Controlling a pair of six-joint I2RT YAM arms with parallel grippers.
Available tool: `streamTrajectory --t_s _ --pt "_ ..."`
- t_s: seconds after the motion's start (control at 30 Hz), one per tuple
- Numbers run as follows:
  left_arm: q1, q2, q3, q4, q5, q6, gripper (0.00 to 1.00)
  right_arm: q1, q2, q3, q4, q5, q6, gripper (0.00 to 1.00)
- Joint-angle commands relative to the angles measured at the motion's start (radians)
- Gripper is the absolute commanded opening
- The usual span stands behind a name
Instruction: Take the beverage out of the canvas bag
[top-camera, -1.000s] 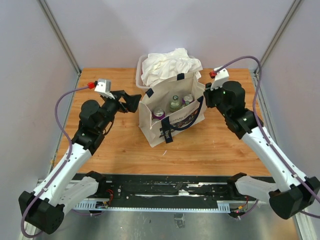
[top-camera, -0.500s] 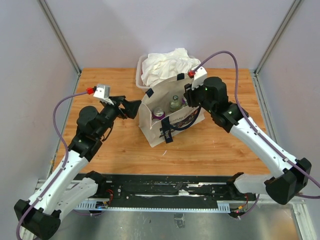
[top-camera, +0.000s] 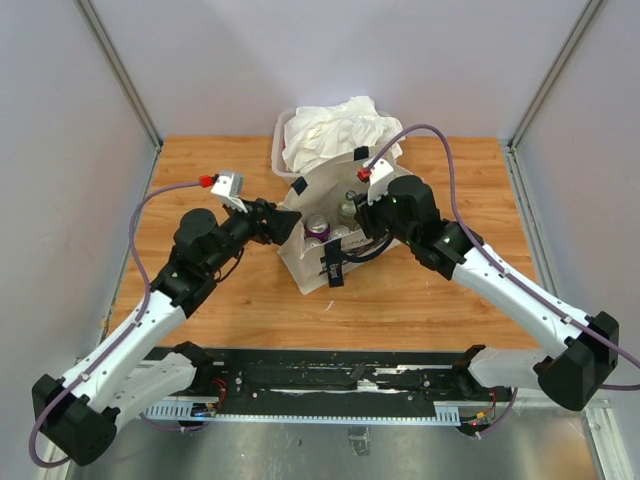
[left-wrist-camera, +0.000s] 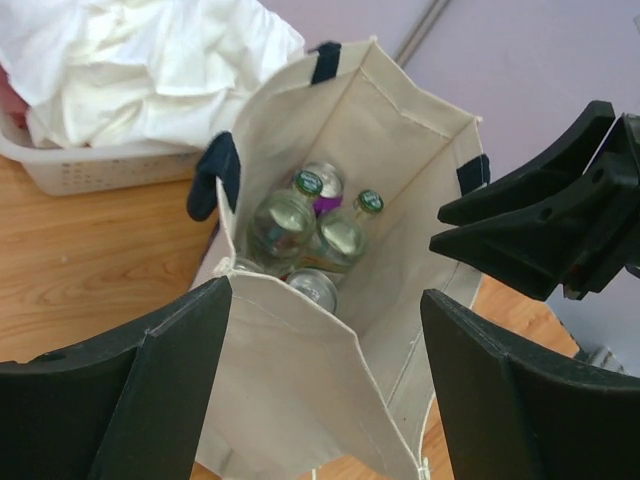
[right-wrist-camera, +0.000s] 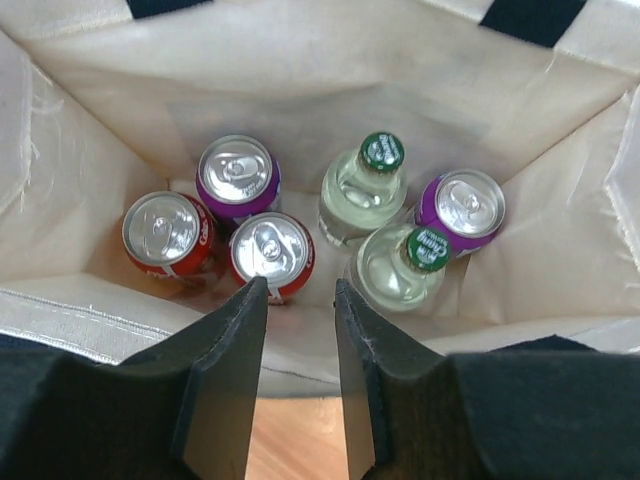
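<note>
The cream canvas bag (top-camera: 345, 238) stands upright at the table's middle with its mouth open. In the right wrist view it holds two red cans (right-wrist-camera: 168, 232), two purple cans (right-wrist-camera: 236, 172) and two green-capped glass bottles (right-wrist-camera: 365, 185). My right gripper (right-wrist-camera: 300, 285) hangs over the bag's (right-wrist-camera: 300, 80) mouth, open by a narrow gap and empty, with its tips above the near red can (right-wrist-camera: 272, 250). My left gripper (left-wrist-camera: 325, 290) is wide open and straddles the bag's (left-wrist-camera: 330, 380) left wall without closing on it. In the top view it (top-camera: 288, 222) sits at the bag's left rim.
A clear plastic tub (top-camera: 280, 150) heaped with white cloth (top-camera: 335, 130) stands right behind the bag. It also shows in the left wrist view (left-wrist-camera: 100, 165). Grey walls and metal posts close the wooden table (top-camera: 200, 170) on three sides.
My right arm has swung left from beside the bag to over its mouth. My left arm has moved right, bringing its open jaws onto the bag's left wall.
</note>
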Motion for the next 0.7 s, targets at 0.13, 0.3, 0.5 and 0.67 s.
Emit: streamTrajectory --t_s 0.13,0.3,0.5,0.67 --pt "-0.112 0.124 0.024 0.017 -0.046 -0.017 0.84 0.041 -0.064 -0.091 -0.002 -0.002 0.064 0.35" --pt "-0.151 0.157 0.017 -0.015 -0.090 -0.031 0.82 0.056 -0.080 -0.117 -0.018 -0.001 0.064 0.35" --pt "-0.157 0.144 -0.014 -0.065 -0.098 -0.044 0.46 0.062 -0.107 -0.170 -0.045 -0.004 0.062 0.35" --pt "-0.159 0.131 -0.060 -0.106 -0.074 -0.055 0.13 0.063 -0.122 -0.227 -0.058 -0.001 0.073 0.35"
